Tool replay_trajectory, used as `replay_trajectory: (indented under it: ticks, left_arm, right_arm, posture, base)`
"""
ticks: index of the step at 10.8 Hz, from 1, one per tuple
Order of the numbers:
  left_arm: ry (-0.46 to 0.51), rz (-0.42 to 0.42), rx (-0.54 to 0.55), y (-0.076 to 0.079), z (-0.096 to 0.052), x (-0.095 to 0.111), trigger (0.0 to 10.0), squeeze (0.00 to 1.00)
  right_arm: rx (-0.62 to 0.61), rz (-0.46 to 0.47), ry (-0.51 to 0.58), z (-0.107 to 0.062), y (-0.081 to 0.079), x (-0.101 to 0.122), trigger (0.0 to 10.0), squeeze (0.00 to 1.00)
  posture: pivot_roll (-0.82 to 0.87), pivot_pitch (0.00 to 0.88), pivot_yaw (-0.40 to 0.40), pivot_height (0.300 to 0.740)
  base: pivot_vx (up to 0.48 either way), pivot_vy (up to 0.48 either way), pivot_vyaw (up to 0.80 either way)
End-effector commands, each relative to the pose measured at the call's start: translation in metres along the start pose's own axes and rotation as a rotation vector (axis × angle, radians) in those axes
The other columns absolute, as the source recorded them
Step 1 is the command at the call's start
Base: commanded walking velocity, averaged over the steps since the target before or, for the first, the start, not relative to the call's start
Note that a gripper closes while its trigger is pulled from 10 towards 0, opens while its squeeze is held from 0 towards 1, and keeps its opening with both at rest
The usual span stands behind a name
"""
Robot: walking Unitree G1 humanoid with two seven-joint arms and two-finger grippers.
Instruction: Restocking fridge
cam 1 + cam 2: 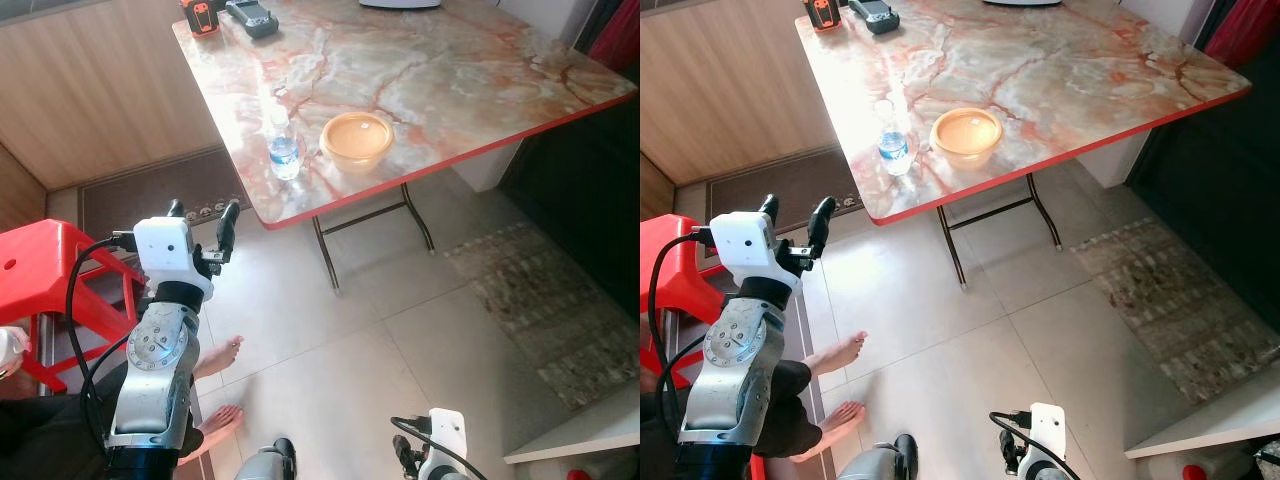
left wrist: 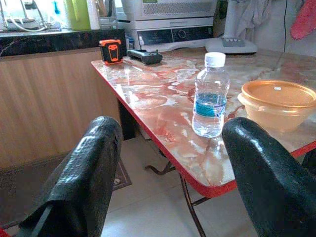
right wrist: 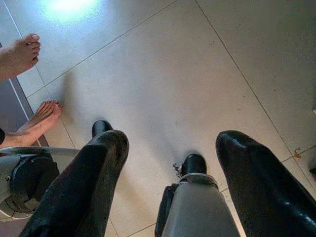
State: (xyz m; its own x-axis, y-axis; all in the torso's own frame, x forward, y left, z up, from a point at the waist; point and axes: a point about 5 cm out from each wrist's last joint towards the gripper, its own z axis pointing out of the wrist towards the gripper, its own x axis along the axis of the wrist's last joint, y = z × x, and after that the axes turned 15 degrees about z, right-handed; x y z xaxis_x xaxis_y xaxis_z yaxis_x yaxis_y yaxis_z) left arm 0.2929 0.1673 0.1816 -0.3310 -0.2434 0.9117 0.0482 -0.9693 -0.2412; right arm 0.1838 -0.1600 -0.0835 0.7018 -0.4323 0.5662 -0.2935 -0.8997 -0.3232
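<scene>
Water bottle [image 1: 284,150] untouched on marble table [image 1: 470,70] w/ lidded bowl [image 1: 357,140]; left gripper [image 1: 203,222] fingers apart, nothing held; right gripper [image 3: 173,192] spread, idle. Nothing restocked yet imo.

place: a home kitchen or dining area
signs: marble-look folding table [image 1: 420,70], tiled floor [image 1: 400,330], microwave [image 2: 168,10] on a white appliance beside a wood-fronted counter [image 2: 54,94], red plastic stool [image 1: 40,270], floor mats [image 1: 150,190]

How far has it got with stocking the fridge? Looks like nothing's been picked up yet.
Nothing looks done yet. The clear plastic water bottle and the lidded orange bowl sit on the marble-patterned table. The left gripper is raised towards the bottle, jaws open and empty. Grasping and carrying remain.
</scene>
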Motion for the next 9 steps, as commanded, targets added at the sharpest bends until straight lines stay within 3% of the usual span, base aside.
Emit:
replay_trajectory:
  ticks: [1,9]
  left_arm:
    - [0.014,0.014,0.001,-0.0017,-0.0004,0.0041,10.0,0.00]
    - [0.022,0.002,0.001,0.0003,0.0017,0.0079,10.0,0.00]
  right_arm:
    - [-0.002,-0.001,-0.017,-0.0013,0.0008,-0.0060,10.0,0.00]
    - [0.004,-0.012,-0.022,-0.0008,0.0010,-0.0040,10.0,0.00]
  posture:
    - [0.15,0.171,0.046,0.740]
    - [0.15,0.190,0.045,0.740]
  base:
    - [0.270,0.000,0.00]
    - [0.292,0.000,0.00]
